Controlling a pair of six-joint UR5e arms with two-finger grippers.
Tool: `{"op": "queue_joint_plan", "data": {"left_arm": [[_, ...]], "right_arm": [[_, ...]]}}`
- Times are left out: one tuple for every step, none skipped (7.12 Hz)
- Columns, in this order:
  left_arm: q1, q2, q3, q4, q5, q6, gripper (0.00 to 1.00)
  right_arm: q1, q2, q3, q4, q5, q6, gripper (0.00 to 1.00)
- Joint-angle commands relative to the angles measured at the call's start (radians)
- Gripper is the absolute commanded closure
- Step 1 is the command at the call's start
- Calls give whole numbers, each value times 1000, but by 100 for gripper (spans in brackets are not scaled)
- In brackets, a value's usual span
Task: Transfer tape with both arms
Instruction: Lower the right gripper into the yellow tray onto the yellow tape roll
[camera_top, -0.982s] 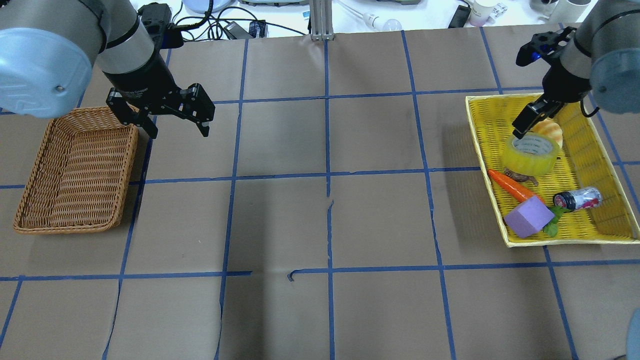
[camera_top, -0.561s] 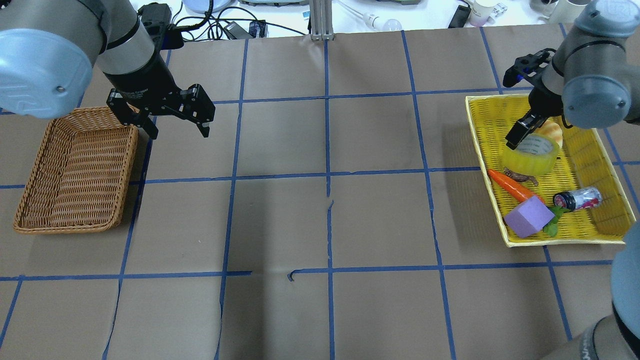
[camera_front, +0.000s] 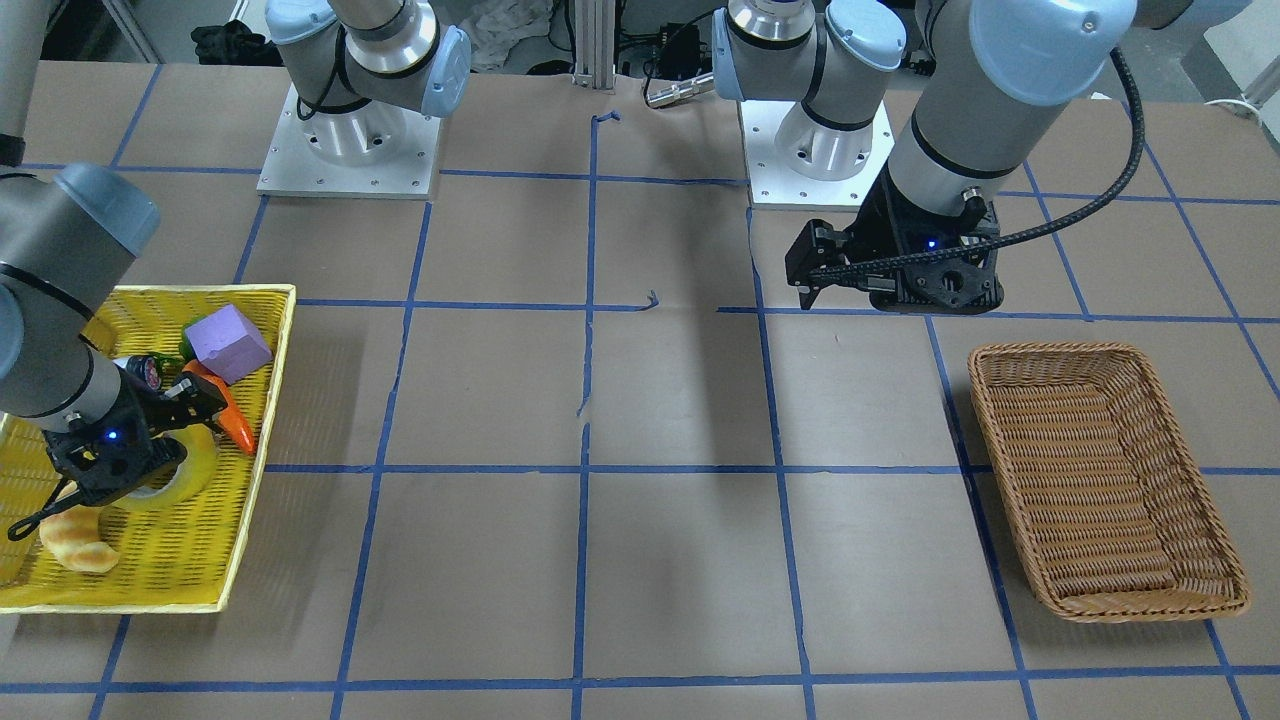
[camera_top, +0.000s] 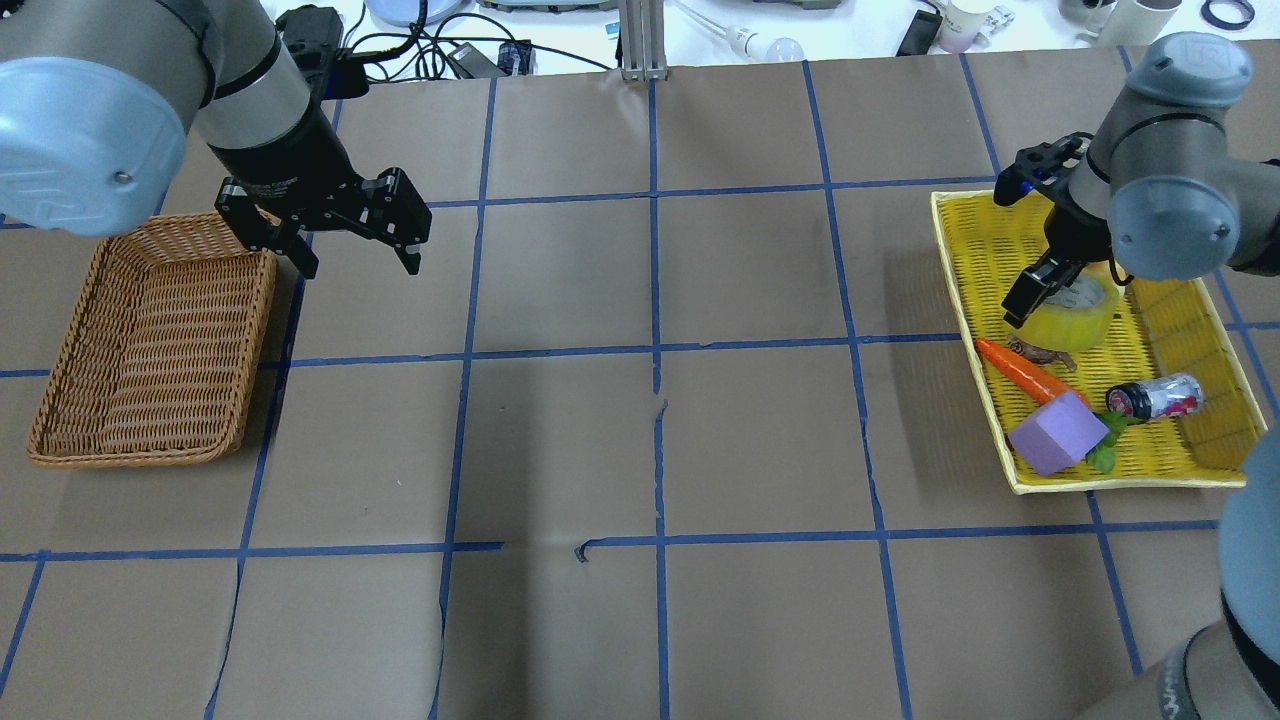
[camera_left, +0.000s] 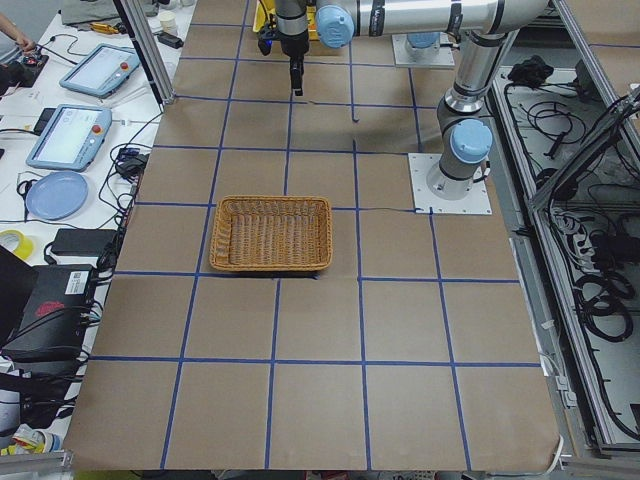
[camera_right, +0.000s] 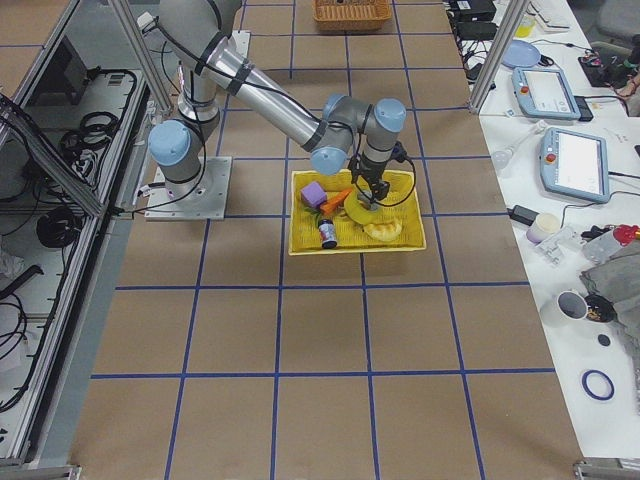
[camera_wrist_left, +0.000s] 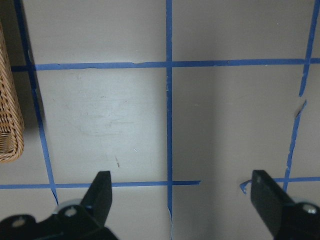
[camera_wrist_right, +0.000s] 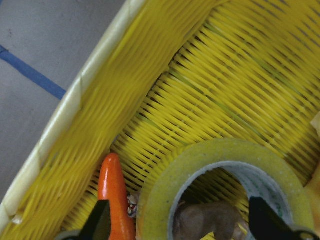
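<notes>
The yellow translucent tape roll (camera_top: 1078, 322) lies flat in the yellow basket (camera_top: 962, 262), and also shows in the front view (camera_front: 196, 470). My right gripper (camera_top: 1040, 292) is open and low over it. In the right wrist view the roll (camera_wrist_right: 165, 185) fills the space between the fingertips (camera_wrist_right: 100, 220), with the left one beside the carrot (camera_wrist_right: 114, 190). My left gripper (camera_top: 358, 262) is open and empty, hanging above the table beside the brown wicker basket (camera_top: 150, 340). The left wrist view shows its gripper (camera_wrist_left: 182, 192) over bare paper.
The yellow basket also holds a carrot (camera_top: 1022, 370), a purple block (camera_top: 1056, 434), a small bottle (camera_top: 1160, 396), a brown toy (camera_top: 1042, 352) and a croissant (camera_front: 76, 546). Blue tape lines grid the brown paper table (camera_top: 650, 440).
My right gripper has dropped lower onto the tape roll. The left arm has not moved.
</notes>
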Motion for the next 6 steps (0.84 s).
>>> {"op": "queue_joint_plan", "data": {"left_arm": [[0, 0, 0, 0, -1, 0, 0], [0, 0, 2, 0, -1, 0, 0], [0, 0, 5, 0, -3, 0, 0], [0, 0, 5, 0, -3, 0, 0], [0, 0, 5, 0, -3, 0, 0], [0, 0, 5, 0, -3, 0, 0]], "right_arm": [[-20, 0, 17, 7, -40, 14, 79], [-26, -5, 16, 7, -61, 16, 100], [-26, -12, 8, 10, -69, 16, 100], [-25, -21, 0, 14, -66, 20, 100], [-19, -53, -3, 17, -62, 46, 100], [-14, -110, -3, 34, -51, 83, 100]]}}
